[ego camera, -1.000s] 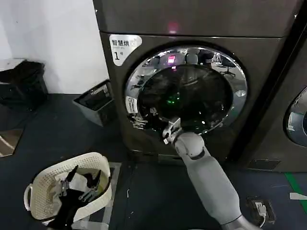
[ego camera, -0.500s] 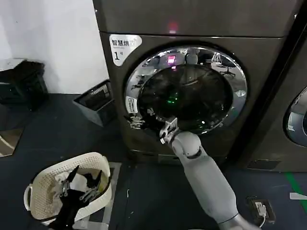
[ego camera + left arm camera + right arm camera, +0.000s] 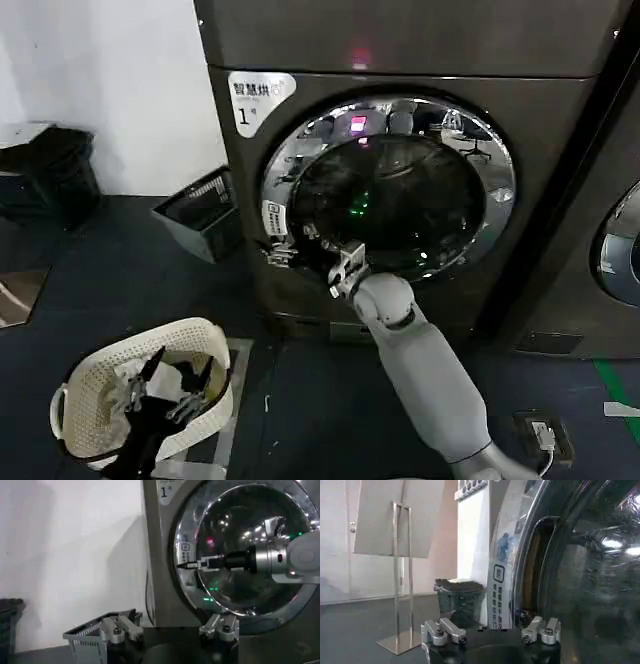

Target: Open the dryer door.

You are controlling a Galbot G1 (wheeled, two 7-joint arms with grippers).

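We found the dryer door (image 3: pixel 388 190) seated in the front of the dark grey machine (image 3: pixel 400 50), its chrome rim circling dark tinted glass. It looked closed in the head view, though the right wrist view showed a dark recess (image 3: pixel 540 565) at the rim's left edge beside a small sticker (image 3: pixel 498 575).

The right arm reached forward and up from the lower right, elbow bent, wrist pointing toward the rim's lower left. The right hand (image 3: pixel 290 252) sat at that edge of the rim, just by the sticker. In the left wrist view we saw this hand (image 3: pixel 187 565) from the side, its slim tips nearly together at the rim; we could not tell whether it held anything. The left hand (image 3: pixel 165 385) hung low over a white laundry basket (image 3: pixel 75 385) on the floor, its fingers spread apart and empty.

The floor (image 3: pixel 120 270) was dark. A grey crate (image 3: pixel 200 210) stood beside the machine against a white wall (image 3: pixel 110 80). A second machine's chrome-rimmed door (image 3: pixel 620 245) showed at the right edge. The right wrist view added a black basket (image 3: pixel 460 597) and a metal stand (image 3: pixel 400 580).
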